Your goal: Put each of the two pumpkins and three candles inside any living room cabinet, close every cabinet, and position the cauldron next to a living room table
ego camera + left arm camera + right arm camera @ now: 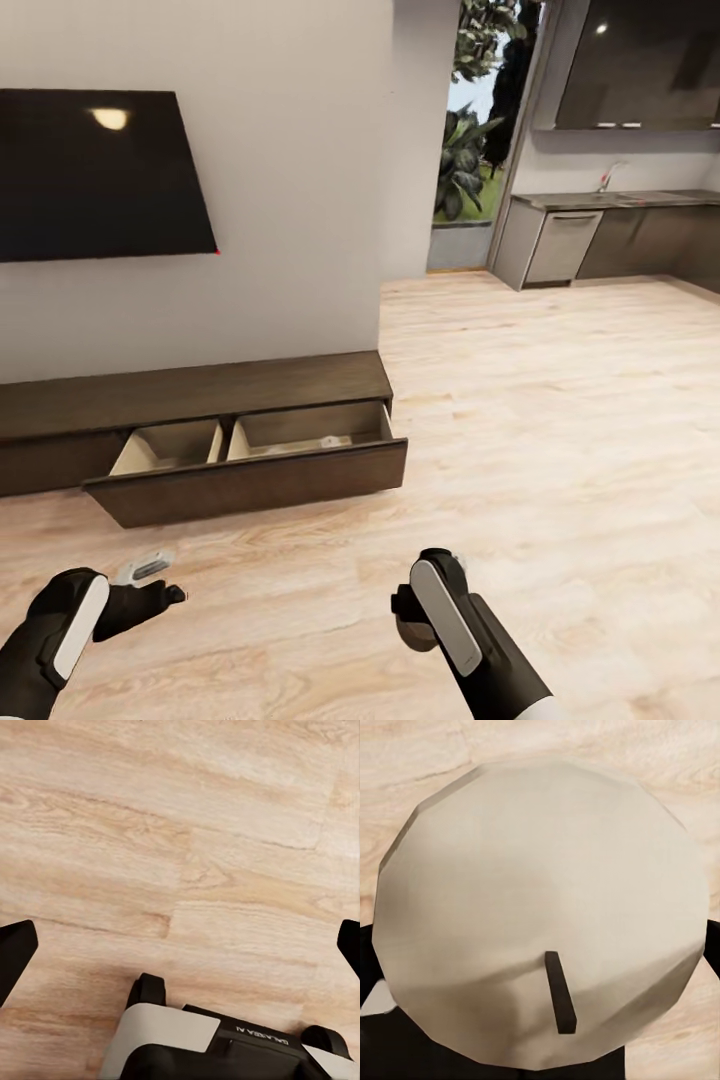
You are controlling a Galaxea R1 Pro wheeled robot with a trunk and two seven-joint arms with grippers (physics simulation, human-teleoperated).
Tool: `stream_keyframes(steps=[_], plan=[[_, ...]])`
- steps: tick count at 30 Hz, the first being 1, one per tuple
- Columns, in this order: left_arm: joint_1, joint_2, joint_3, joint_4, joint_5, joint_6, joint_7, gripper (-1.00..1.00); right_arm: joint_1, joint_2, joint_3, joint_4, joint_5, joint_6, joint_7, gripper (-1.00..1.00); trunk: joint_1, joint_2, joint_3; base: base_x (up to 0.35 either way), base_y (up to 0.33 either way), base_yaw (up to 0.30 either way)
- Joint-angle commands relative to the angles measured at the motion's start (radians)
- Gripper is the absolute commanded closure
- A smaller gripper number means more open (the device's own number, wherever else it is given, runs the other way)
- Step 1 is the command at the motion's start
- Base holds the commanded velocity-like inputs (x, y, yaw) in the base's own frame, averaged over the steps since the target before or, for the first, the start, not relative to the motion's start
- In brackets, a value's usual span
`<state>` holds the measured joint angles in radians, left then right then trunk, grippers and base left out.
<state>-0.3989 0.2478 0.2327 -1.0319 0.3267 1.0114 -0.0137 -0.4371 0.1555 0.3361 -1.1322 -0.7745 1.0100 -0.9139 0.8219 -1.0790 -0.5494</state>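
The long dark-brown cabinet (200,400) under the wall TV (95,175) stands with its wide drawer (250,470) pulled open. The right gripper (412,612) clasps a pale beige, flat-topped candle (544,907) with a dark wick. The left gripper (165,595) hangs spread and empty above the wooden floor (187,840).

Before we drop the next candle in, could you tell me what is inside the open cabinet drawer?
The drawer has two pale compartments. The one nearer the cabinet's end holds a small pale object, too small to identify; the other looks bare. The raised drawer front hides the front strip of both floors.
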Motion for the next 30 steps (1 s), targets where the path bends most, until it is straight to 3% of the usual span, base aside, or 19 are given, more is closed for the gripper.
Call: stream_keyframes(steps=[1, 6, 10, 13, 17, 22, 30], plan=[[0.0, 0.004, 0.001, 0.0, 0.0, 0.001, 0.0, -1.0, 0.0, 0.0, 0.001, 0.0, -0.002, -0.001, -0.001, 1.0, -0.004, 0.007, 0.002, 0.0, 0.0, 0.226], [0.0, 0.048, 0.005, 0.0, 0.007, 0.006, -0.002, -1.0, 0.001, 0.002, 0.005, 0.0, -0.004, 0.001, -0.001, 1.0, -0.023, 0.042, 0.012, 0.0, 0.0, 0.216], [0.0, 0.09, 0.061, -0.002, 0.009, 0.025, -0.012, -1.0, 0.001, 0.003, 0.006, 0.0, -0.006, 0.001, 0.0, 1.0, -0.038, 0.07, 0.02, 0.0, 0.0, 0.204], [0.0, 0.125, 0.077, -0.001, 0.008, 0.031, -0.061, -1.0, 0.001, 0.004, 0.006, 0.0, -0.006, 0.001, 0.001, 1.0, -0.05, 0.091, 0.025, 0.0, 0.0, 0.197], [0.001, 0.173, 0.081, 0.001, -0.002, 0.032, -0.169, -1.0, 0.001, 0.004, 0.006, 0.001, -0.006, -0.001, 0.001, 1.0, -0.065, 0.119, 0.033, 0.0, 0.0, 0.192], [0.002, 0.18, 0.077, 0.001, -0.006, 0.029, -0.195, -1.0, 0.001, 0.004, 0.006, 0.003, -0.006, -0.004, 0.002, 1.0, -0.084, 0.154, 0.042, 0.0, 0.0, 0.189], [0.002, 0.177, 0.075, 0.001, -0.003, 0.026, -0.197, -1.0, 0.002, 0.003, 0.007, 0.005, -0.006, -0.01, 0.003, 1.0, -0.084, 0.154, 0.036, 0.001, 0.0, 0.085]])
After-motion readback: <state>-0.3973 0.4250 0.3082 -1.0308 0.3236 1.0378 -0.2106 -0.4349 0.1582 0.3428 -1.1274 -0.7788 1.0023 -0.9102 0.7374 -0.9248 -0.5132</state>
